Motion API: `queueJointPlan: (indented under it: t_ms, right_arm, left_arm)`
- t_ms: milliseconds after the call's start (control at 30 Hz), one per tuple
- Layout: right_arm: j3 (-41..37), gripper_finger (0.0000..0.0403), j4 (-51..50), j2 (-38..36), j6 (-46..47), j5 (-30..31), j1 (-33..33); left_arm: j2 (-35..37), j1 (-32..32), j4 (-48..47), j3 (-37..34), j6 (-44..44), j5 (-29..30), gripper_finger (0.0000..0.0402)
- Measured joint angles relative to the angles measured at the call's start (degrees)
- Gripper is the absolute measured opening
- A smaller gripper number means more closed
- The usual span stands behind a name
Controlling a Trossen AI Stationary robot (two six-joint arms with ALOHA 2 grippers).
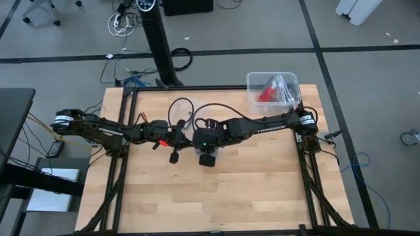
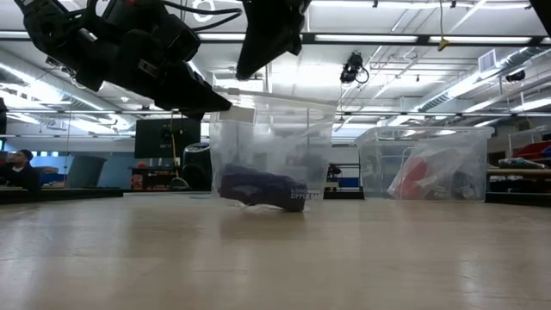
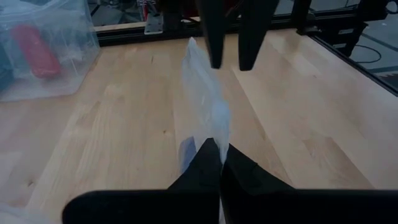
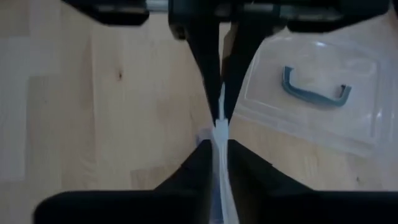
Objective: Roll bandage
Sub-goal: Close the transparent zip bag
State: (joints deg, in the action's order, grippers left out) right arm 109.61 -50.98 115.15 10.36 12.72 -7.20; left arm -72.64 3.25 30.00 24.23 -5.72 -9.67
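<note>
A clear plastic zipper bag (image 2: pixel 271 142) hangs between my two grippers over the middle of the table. The dark navy bandage (image 2: pixel 258 188) lies as a bundle in the bag's bottom, at or just above the table top; I cannot tell which. My left gripper (image 1: pixel 184 137) comes from the table's left and is shut on the bag. My right gripper (image 1: pixel 196 138) comes from the right and is slightly open around the edge of the same bag. The two sets of fingertips face each other closely. My left gripper pinches the bag's thin upper edge (image 3: pixel 211 127) between its two fingers, coming roughly level from the table's left. The bag hangs below the fingers with the bandage in its bottom. My right gripper has the same upper edge (image 4: pixel 221 124) between its two slightly parted fingers, coming from the table's right, opposite the left fingers. The plastic runs edge-on between the fingers and hangs below them.
A clear plastic bin (image 1: pixel 272 88) with a red item and clear bags stands at the table's far right corner, and shows in the low view (image 2: pixel 422 164). A clear lid with a grey-blue handle (image 4: pixel 316 93) lies on the table near the grippers. Bare wood lies toward the near edge.
</note>
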Motion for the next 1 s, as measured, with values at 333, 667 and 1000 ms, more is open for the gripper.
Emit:
queueJointPlan:
  t_ms: [333,667,1000]
  right_arm:
    - [-0.7,0.0119,4.35,-0.01,-0.37,-2.39,1.63]
    - [-3.13,0.0109,6.7,0.16,-0.44,-6.29,2.08]
    - [-3.13,0.0101,6.5,0.14,-0.51,-6.55,2.81]
  left_arm:
    - [0.02,0.0,0.17,0.0,0.0,0.0,0.0]
    - [0.01,0.0,0.13,0.0,0.0,0.02,0.0]
    - [0.02,0.0,0.22,0.0,0.0,0.02,0.0]
